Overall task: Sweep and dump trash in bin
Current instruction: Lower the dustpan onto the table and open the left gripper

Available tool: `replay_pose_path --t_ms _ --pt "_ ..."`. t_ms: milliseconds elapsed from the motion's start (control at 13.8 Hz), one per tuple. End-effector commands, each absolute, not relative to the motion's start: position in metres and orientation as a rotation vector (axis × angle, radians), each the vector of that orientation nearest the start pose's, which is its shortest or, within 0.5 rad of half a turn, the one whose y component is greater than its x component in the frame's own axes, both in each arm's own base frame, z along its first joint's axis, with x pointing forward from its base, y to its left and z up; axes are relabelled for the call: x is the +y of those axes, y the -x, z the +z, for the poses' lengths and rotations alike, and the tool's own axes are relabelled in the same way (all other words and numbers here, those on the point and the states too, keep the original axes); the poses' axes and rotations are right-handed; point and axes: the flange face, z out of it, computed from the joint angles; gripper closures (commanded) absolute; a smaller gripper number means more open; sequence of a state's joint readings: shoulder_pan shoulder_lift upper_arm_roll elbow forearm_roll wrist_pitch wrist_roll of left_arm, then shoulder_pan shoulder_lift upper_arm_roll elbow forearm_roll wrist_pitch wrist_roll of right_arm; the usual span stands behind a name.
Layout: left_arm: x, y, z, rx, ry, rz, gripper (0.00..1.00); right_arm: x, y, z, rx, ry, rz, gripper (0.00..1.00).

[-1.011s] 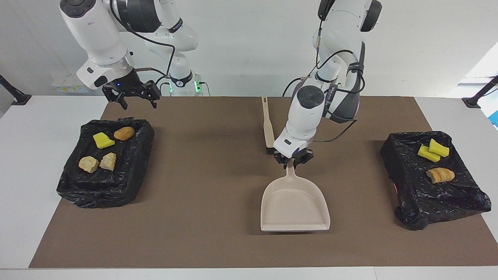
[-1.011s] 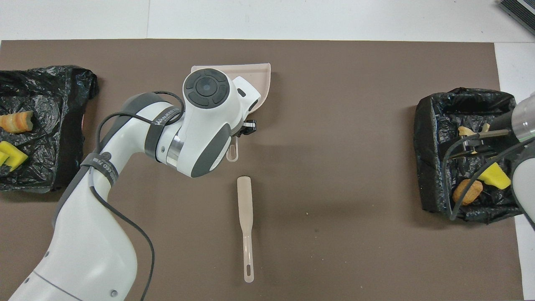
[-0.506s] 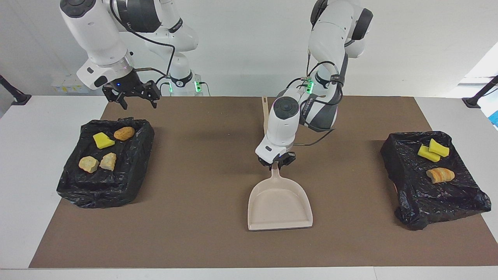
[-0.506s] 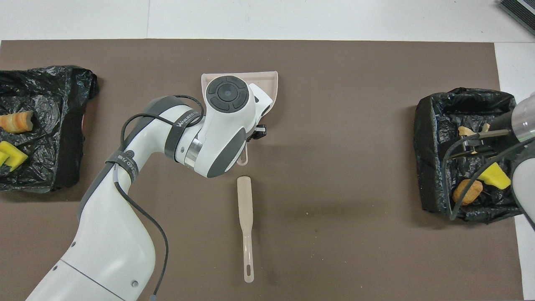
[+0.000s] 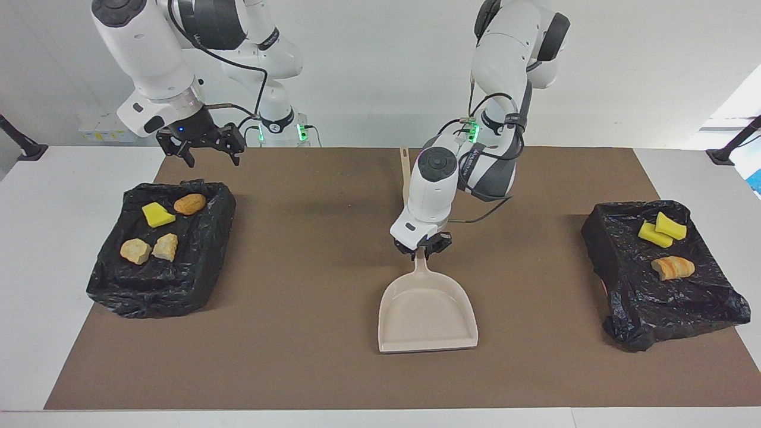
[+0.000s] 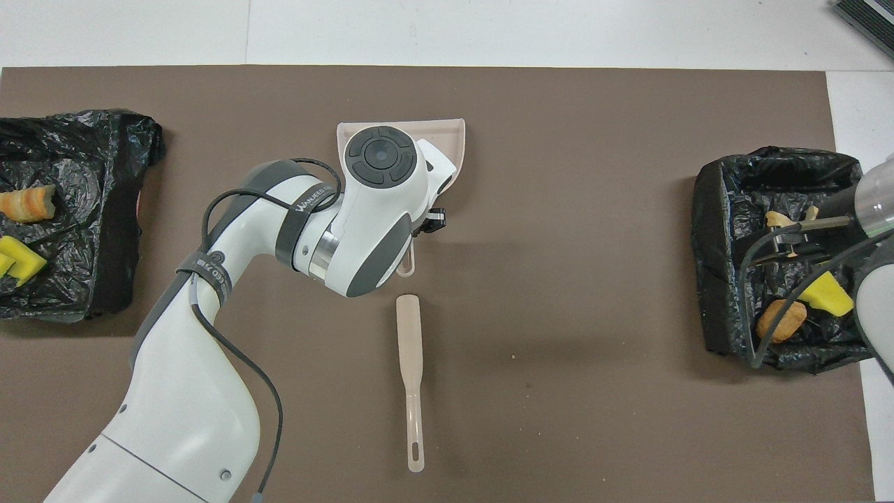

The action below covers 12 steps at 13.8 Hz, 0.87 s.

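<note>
Dustpan sits flat on the brown mat, centre of the facing view, slightly below middle. Long axis runs top-to-bottom in that frame: handle points up toward the robots, open mouth points down toward the frame's lower edge. In the overhead view the pan's mouth edge shows at upper centre, the rest hidden under the left arm's wrist.

Left gripper: jaws clamped on the dustpan handle, right at the top of the handle; fingertips nearly together around it.

Right gripper: upper left of the facing view, in the air over the upper edge of the black-bagged bin there. Jaws wide apart, holding nothing, touching nothing. Arm waits.

Brush: lies on the mat at lower centre of the overhead view, long axis top-to-bottom in frame, thin handle end toward the bottom, wider end up, close to the dustpan handle tip but apart from it. Mostly hidden by the left arm in the facing view.

Trash: four pieces in the bin at the facing view's left (one yellow sponge, one tan pastry, two pale bread chunks). Three pieces on the second bagged bin at the frame's right: two yellow sponges side by side, one croissant-like pastry just below them.
</note>
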<state>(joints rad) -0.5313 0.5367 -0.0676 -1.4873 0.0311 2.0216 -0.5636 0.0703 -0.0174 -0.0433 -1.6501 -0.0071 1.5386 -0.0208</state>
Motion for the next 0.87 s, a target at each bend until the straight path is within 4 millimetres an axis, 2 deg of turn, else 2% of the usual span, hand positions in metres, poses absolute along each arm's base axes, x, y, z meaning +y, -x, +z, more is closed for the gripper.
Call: replay_pose_path --t_ms 0,72,144,217,289,361,433,578,650,794 --pt "-0.389 -0.581 0.366 0.094 3.141 0.033 0.5 0.01 -0.538 0.594 -0.096 3.137 0.123 0.0" --pt "-0.39 -0.58 0.366 0.096 3.141 0.034 0.48 0.01 -0.538 0.594 -0.094 3.137 0.123 0.0" --pt "-0.39 -0.58 0.366 0.096 3.141 0.034 0.4 0.01 -0.538 0.594 -0.096 3.137 0.123 0.0" --pt "-0.389 -0.581 0.368 0.1 3.142 0.026 0.26 0.01 -0.538 0.594 -0.096 3.137 0.123 0.0" --pt "-0.388 -0.582 0.369 0.103 3.143 0.022 0.18 0.01 -0.538 0.594 -0.094 3.137 0.123 0.0" --pt "-0.385 -0.584 0.375 0.096 3.148 0.007 0.04 0.01 -0.538 0.594 -0.096 3.137 0.123 0.0" --pt "-0.382 -0.585 0.386 0.108 3.155 -0.015 0.0 0.011 -0.538 0.594 -0.099 3.137 0.123 0.0" --pt "-0.367 -0.586 0.41 0.226 3.151 -0.059 0.0 0.011 -0.538 0.594 -0.099 3.137 0.123 0.0" --pt "-0.341 -0.591 0.422 0.26 3.146 -0.069 0.0 0.01 -0.538 0.594 -0.096 3.137 0.123 0.0" --pt "-0.308 -0.586 0.441 0.325 3.134 -0.083 0.0 0.011 -0.538 0.594 -0.099 3.137 0.123 0.0"
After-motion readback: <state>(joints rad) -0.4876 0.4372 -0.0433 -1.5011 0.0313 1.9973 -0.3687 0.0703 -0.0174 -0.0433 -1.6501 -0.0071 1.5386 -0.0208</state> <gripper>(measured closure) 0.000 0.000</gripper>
